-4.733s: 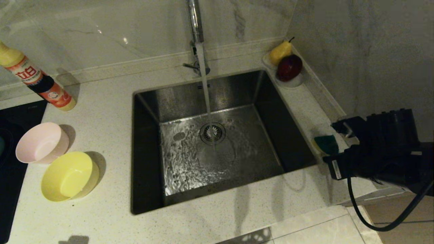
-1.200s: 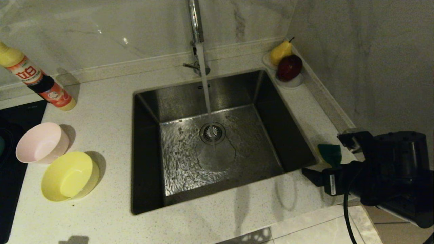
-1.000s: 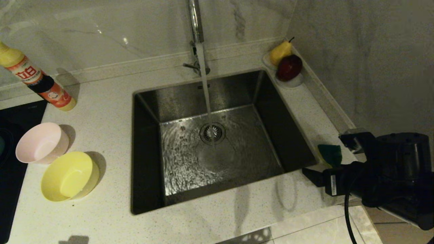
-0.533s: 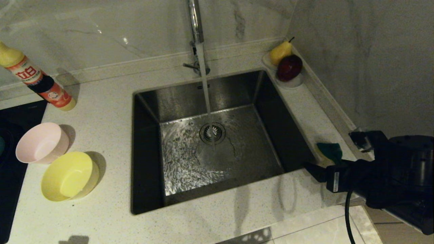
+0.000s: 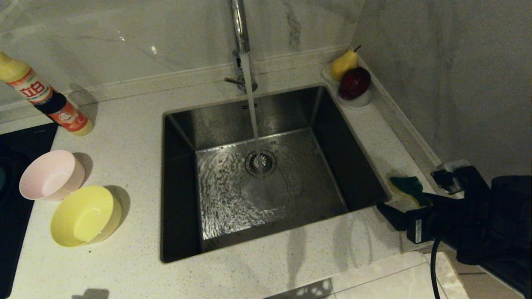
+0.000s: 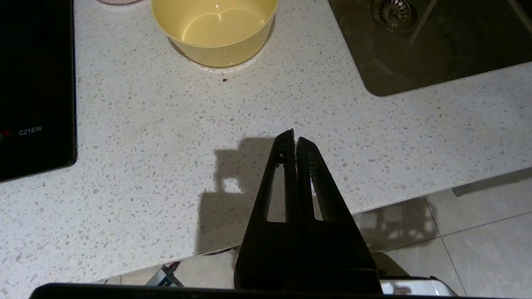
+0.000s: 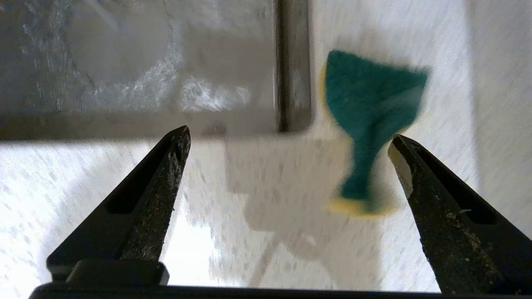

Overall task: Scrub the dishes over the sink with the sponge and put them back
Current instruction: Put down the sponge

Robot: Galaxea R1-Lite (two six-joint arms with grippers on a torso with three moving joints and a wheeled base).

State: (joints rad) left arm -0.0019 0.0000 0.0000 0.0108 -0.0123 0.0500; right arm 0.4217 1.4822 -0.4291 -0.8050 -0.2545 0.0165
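Note:
The steel sink [image 5: 353, 166] fills the middle of the head view, with water running onto its drain. On the counter left of it stand a pink bowl [image 5: 52, 174] and a yellow bowl [image 5: 85, 216], both upright. The sponge [image 5: 409, 187], green side up, lies on the counter right of the sink. My right gripper [image 5: 415, 195] is open, one finger on each side of the sponge and neither touching it. In the right wrist view the sponge [image 7: 370, 112] lies just ahead of the open right gripper [image 7: 289, 137], nearer one finger. My left gripper [image 6: 295, 137] is shut and empty over the counter's front edge, short of the yellow bowl [image 6: 214, 29].
The tap [image 5: 239, 25] stands behind the sink. A detergent bottle [image 5: 45, 99] is at the back left, and a black hob [image 5: 16, 207] at the far left. A pear and a red apple [image 5: 353, 81] sit on a small dish in the back right corner by the wall.
My right arm has moved a little, and its wrist has turned. Its gripper has stayed open, and the sponge still lies on the counter. The left arm has not moved.

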